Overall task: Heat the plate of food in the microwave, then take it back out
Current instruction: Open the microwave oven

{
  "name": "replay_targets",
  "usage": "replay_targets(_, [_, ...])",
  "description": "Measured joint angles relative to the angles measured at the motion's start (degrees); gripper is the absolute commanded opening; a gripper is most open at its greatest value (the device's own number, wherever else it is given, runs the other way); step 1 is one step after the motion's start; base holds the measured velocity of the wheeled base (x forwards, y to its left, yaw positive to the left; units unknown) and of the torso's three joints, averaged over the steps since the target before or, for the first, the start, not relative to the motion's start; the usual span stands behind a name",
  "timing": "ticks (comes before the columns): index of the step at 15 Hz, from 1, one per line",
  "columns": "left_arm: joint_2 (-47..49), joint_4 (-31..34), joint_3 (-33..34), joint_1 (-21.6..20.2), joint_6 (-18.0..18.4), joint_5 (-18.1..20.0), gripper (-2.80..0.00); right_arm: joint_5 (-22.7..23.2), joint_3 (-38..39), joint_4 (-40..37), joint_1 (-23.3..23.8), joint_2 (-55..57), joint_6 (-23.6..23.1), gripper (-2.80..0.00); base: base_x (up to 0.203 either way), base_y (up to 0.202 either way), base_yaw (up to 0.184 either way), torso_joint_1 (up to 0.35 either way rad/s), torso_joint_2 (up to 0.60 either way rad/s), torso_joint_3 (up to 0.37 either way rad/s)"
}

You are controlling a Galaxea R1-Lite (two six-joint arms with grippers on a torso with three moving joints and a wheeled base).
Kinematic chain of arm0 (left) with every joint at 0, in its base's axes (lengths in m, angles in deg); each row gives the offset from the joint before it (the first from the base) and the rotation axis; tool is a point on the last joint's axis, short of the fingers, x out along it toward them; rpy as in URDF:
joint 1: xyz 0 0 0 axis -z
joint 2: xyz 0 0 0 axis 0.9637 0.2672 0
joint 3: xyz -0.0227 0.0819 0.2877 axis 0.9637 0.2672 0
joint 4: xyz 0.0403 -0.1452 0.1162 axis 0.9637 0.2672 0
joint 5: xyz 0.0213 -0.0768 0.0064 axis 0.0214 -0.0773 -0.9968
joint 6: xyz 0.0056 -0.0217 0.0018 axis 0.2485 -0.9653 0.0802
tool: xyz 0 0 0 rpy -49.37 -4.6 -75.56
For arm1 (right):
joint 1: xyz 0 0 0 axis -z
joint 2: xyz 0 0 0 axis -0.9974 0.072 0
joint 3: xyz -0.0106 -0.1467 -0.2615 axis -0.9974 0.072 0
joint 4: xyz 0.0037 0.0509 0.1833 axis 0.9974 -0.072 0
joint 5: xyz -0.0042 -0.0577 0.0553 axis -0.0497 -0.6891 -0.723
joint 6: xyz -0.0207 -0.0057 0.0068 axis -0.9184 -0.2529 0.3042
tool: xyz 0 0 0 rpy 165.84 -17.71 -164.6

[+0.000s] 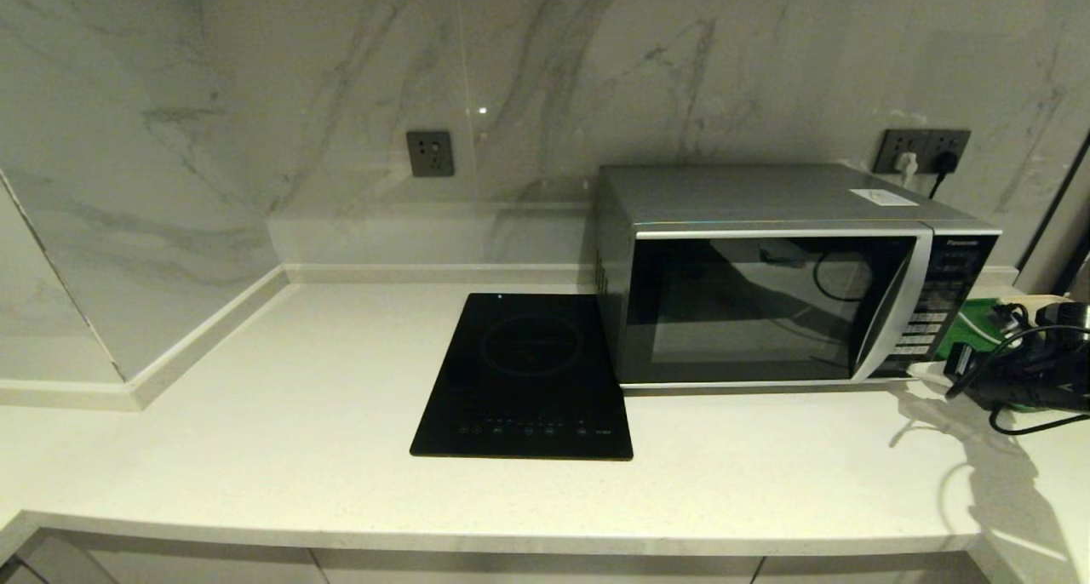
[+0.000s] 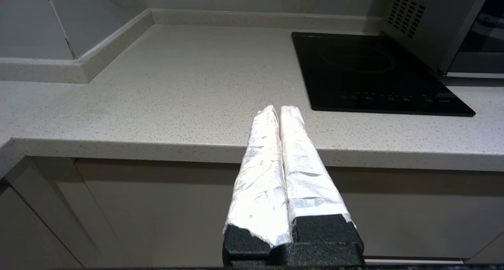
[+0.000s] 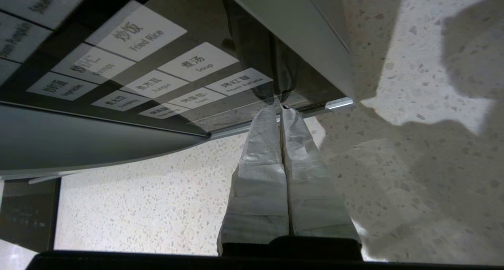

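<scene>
The right hand (image 3: 280,108), its two white-wrapped fingers pressed together with nothing between them, has its tips at the lower edge of the black glossy button panel (image 3: 130,61) of the large silver box-shaped microwave (image 1: 766,277); whether they touch cannot be told. White labelled keys such as "Fried Rice" and "Soup" fill the upper left of the right wrist frame, and the pale speckled stone bench (image 3: 157,199) lies below. In the head frame this arm shows as white fingertips and a dark mass with cables at the right edge, just beside the panel, over a green rectangular tray (image 1: 979,324).

The left hand (image 2: 275,110), likewise closed and empty, hangs parked off the bench's front edge, near a flat black induction cooktop (image 2: 374,73).

The microwave door looks shut, and the lavender plate of food appears in no view; it may be inside behind the dark glass, but that cannot be confirmed. Judging by this, the task is at a button-pressing or door-release stage, with taking the plate out left to do.

The right wrist and head views show the fingertips at the panel; only the head view shows the whole microwave and door
</scene>
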Motion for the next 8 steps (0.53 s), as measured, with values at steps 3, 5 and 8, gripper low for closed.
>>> replay_targets(3, [0.00, 0.01, 0.00, 0.00, -0.03, -0.02, -2.80, 0.33, -0.14, 0.00, 0.00, 0.66, 0.01, -2.80, 0.000, 0.000, 0.000, 0.000, 0.00, 0.000])
replay_targets(5, [0.00, -0.02, 0.00, 0.00, -0.02, -0.02, -2.80, 0.37, -0.42, 0.04, -0.06, 0.92, 0.02, -2.80, 0.000, 0.000, 0.000, 0.000, 0.00, 0.000])
replay_targets(8, [0.00, -0.02, 0.00, 0.00, -0.03, -0.01, -2.80, 0.52, -0.60, 1.21, -0.05, 1.03, 0.09, -2.80, 0.000, 0.000, 0.000, 0.000, 0.00, 0.000])
